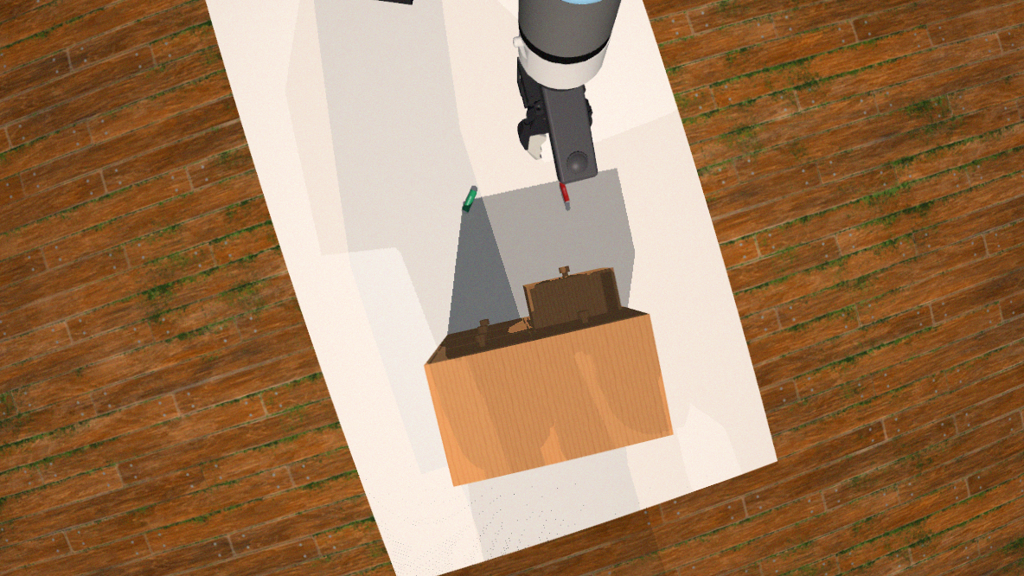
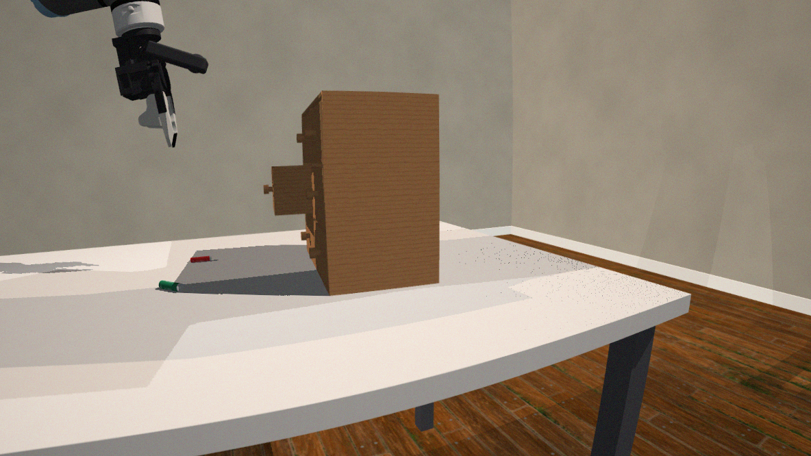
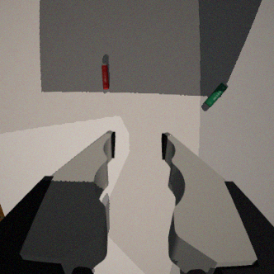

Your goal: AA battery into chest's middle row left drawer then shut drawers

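The wooden chest [image 1: 551, 400] [image 2: 382, 187] stands upright. Its left middle-row drawer [image 1: 572, 299] [image 2: 290, 190] is pulled partly out. A red battery-like cylinder [image 1: 565, 193] [image 2: 200, 259] [image 3: 105, 77] lies on the table before that drawer. A thicker green cylinder [image 1: 470, 199] [image 2: 168, 285] [image 3: 215, 96] lies to the right, as one faces the drawers. I cannot read either label to tell which is the AA. My gripper [image 3: 138, 134] [image 2: 171, 142] is partly open and empty, high above the table on the robot side of the cylinders. The drawer's inside is hard to make out.
Closed drawers' knobs [image 1: 483, 324] [image 2: 300, 137] stick out from the chest front. The white table [image 1: 372, 458] [image 2: 396, 351] carries the chest, whose shadow falls toward the cylinders. The table's far edge runs behind the chest.
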Tool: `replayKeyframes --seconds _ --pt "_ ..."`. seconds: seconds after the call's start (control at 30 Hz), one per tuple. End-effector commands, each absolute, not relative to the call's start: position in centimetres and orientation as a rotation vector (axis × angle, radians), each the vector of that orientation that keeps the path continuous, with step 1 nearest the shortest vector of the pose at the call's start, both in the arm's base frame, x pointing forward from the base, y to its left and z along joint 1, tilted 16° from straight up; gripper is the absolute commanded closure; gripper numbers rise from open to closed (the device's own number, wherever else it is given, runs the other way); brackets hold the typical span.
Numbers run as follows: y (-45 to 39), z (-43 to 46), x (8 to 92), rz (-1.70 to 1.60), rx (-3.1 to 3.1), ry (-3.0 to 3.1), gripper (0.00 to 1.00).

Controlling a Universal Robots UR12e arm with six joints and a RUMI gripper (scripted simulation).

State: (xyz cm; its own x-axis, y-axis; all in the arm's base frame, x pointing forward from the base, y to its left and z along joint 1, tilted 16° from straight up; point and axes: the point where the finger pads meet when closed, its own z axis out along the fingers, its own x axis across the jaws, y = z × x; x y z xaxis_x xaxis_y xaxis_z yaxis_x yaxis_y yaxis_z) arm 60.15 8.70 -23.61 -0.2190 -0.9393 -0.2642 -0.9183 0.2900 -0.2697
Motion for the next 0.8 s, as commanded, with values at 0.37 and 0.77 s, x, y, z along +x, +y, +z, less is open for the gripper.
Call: replayKeyframes --seconds 0.37,0.77 --pt "8.7 -22.7 59.2 0.042 -1.730 2.233 0.80" --pt "8.7 -22.3 58.8 0.096 -1.755 2.249 0.80"
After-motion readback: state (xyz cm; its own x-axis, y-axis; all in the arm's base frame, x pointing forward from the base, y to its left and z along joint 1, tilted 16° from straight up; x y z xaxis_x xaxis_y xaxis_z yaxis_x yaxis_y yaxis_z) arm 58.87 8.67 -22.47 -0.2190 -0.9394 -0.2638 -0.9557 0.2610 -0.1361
